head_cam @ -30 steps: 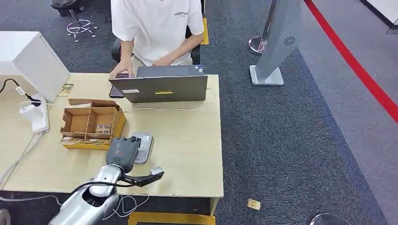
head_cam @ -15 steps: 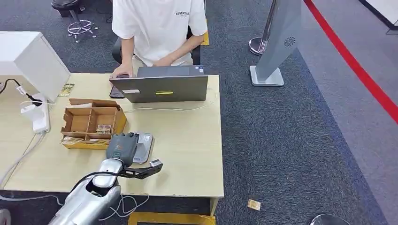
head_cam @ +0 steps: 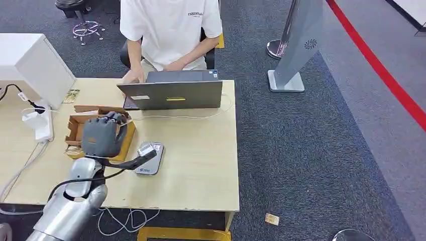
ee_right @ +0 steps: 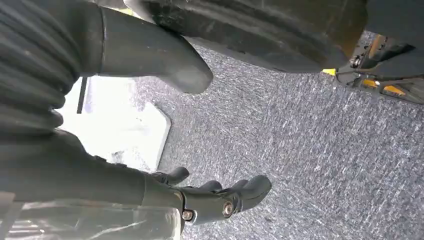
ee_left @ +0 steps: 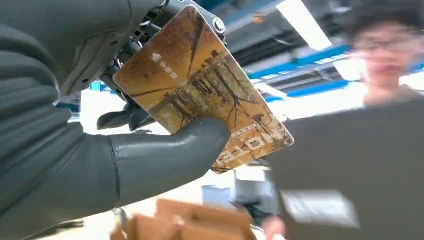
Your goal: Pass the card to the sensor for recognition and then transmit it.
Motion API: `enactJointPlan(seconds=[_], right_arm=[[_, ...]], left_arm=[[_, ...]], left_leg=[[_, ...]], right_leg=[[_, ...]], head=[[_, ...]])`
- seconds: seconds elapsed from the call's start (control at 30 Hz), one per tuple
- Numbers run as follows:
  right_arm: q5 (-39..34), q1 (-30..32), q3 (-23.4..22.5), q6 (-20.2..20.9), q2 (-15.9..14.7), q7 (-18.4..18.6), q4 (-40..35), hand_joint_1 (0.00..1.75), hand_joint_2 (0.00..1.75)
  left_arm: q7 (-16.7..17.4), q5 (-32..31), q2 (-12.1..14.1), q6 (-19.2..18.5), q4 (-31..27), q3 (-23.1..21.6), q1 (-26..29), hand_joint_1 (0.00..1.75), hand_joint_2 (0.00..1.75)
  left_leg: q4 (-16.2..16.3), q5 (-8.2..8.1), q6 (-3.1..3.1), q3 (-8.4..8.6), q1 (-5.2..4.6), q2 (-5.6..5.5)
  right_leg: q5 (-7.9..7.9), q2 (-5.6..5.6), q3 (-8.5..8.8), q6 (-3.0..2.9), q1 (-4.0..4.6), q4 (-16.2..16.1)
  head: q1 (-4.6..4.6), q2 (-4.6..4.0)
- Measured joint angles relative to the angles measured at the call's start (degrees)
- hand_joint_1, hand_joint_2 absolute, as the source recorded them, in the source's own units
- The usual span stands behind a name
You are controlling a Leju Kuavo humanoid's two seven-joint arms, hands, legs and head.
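My left hand (head_cam: 100, 136) is raised over the cardboard box (head_cam: 74, 131), palm away from me. In the left wrist view the thumb (ee_left: 165, 157) and fingers pinch a brown card (ee_left: 200, 82) with a picture of bare trees. The card juts out past the thumb. A flat grey sensor (head_cam: 153, 164) lies on the table (head_cam: 201, 165) just right of the hand, partly behind my wrist bracket. My right hand (ee_right: 100, 180) hangs over grey carpet, its fingers apart and holding nothing.
A person in a white T-shirt (head_cam: 171, 25) sits behind a grey laptop (head_cam: 173, 94) at the table's far edge. A white power strip (head_cam: 37, 123) and a white case (head_cam: 35, 63) stand at the left. A loose card (head_cam: 272, 219) lies on the carpet.
My left hand has lifted off the sensor and moved left and away from me, and now hangs over the cardboard box. The person's hand has drawn back from the phone.
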Motion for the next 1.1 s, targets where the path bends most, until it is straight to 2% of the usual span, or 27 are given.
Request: enactJointPlan(seconds=[0.1,0.17,0.27,0.43,0.63,0.77,0.87,1.1], right_arm=[[0.3,-0.1,0.3,0.0,0.1,-0.2,0.0,0.00,1.75],[0.3,0.0,0.3,-0.5,0.1,-0.3,0.0,0.00,1.75],[0.3,-0.1,0.5,-1.8,0.2,-0.4,0.0,0.00,1.75],[0.7,-0.1,0.6,-1.8,0.3,-0.3,0.0,0.00,1.75],[1.5,-0.3,1.6,-1.8,0.4,0.4,0.0,0.00,1.75],[1.5,-0.3,1.8,-1.8,0.4,0.4,0.0,0.00,1.75],[1.8,-0.3,2.0,-1.8,0.4,0.5,0.0,0.00,1.75],[2.5,-0.4,2.9,-1.8,0.4,1.0,0.0,0.00,1.75]], left_arm=[[-2.6,1.4,2.2,-0.2,-0.7,3.5,-3.7,1.75,1.75],[-3.1,1.7,2.8,-0.1,-0.7,4.8,-4.9,1.75,1.75],[-3.3,1.7,3.4,0.2,-0.7,5.9,-5.3,1.75,1.75],[-3.0,1.3,3.9,0.4,-0.4,6.8,-6.6,1.75,1.75],[-2.8,-1.6,5.1,4.6,5.3,7.3,-13.8,1.75,1.75],[-3.1,-1.7,5.3,4.9,7.1,7.3,-15.3,1.75,1.75],[-2.7,-4.1,5.6,4.8,8.6,7.3,-16.8,1.75,1.75],[-1.3,-8.8,6.2,3.1,19.5,7.3,-27.8,1.75,1.75]], left_leg=[[0.0,0.04,-0.06,-0.03,0.07,-0.06],[0.0,0.04,-0.06,-0.01,0.06,-0.03],[0.0,0.04,-0.06,-0.02,0.04,-0.05],[0.0,0.04,-0.06,-0.06,0.04,-0.09],[0.0,0.09,-0.12,-0.06,0.05,-0.13],[0.0,0.09,-0.12,-0.07,0.04,-0.13],[0.0,0.09,-0.12,-0.08,0.05,-0.13],[0.0,0.15,-0.15,-0.09,0.06,-0.13]], right_leg=[[0.02,-0.01,0.03,-0.03,0.06,0.0],[0.03,0.02,0.02,-0.04,0.05,0.0],[0.03,0.00,0.00,-0.04,0.03,0.0],[0.02,-0.01,-0.04,-0.04,0.03,0.0],[0.06,-0.08,-0.02,-0.10,0.05,0.0],[0.06,-0.08,-0.03,-0.10,0.04,0.0],[0.06,-0.08,-0.06,-0.10,0.04,0.0],[0.10,-0.07,-0.10,-0.14,0.05,0.0]], head=[[0.00,0.00],[-0.04,0.00],[-0.04,0.00],[-0.04,0.02],[-0.04,0.00],[-0.04,0.00],[-0.02,0.00],[-0.04,0.00]])
